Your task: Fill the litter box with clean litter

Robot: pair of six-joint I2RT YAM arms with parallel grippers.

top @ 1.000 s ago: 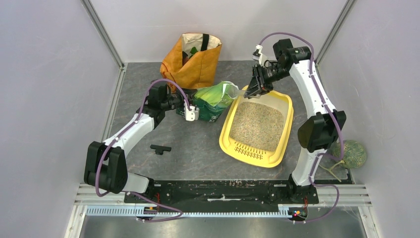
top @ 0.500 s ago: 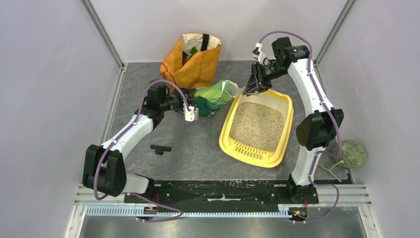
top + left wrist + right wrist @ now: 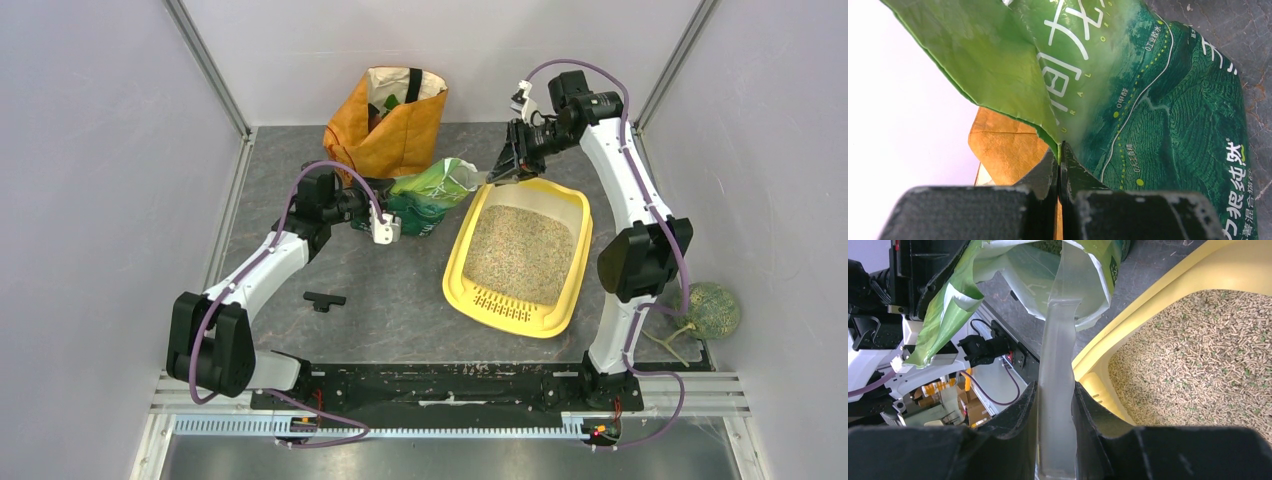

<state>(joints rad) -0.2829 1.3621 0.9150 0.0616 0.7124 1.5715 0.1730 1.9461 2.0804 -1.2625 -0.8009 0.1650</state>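
- Left gripper [image 3: 1059,150]: jaws pinched flat on a fold of the green litter bag [image 3: 1158,110]. No gap shows between the fingers.
- Right gripper [image 3: 1057,390]: clamped on a translucent strip at the bag's open mouth, just off the far corner of the litter box [image 3: 1128,315].
- The litter box [image 3: 455,270] sits on the table [image 3: 390,300] with its slotted lip at the near end. Clean litter [image 3: 520,250] covers its floor.
- The bag [image 3: 430,190] lies just left of the box's far corner, with its mouth turned toward the box.
- Hard to make out from the top view: both grips. The left gripper [image 3: 392,218] and right gripper [image 3: 497,175] are too small there to read the jaws. Only the wrist views settle it.
- Only the right wrist view resolves the litter [image 3: 1198,365] as short tan pellets with green flecks. Whether any litter remains in the bag cannot be told, because its interior is mostly hidden.
- The left wrist view cuts off the box entirely. Behind the bag it shows only a patch of the orange bag [image 3: 1003,145].
- Only the top view shows the orange bag [image 3: 390,130] standing beyond the litter bag, well left of the box's far end.
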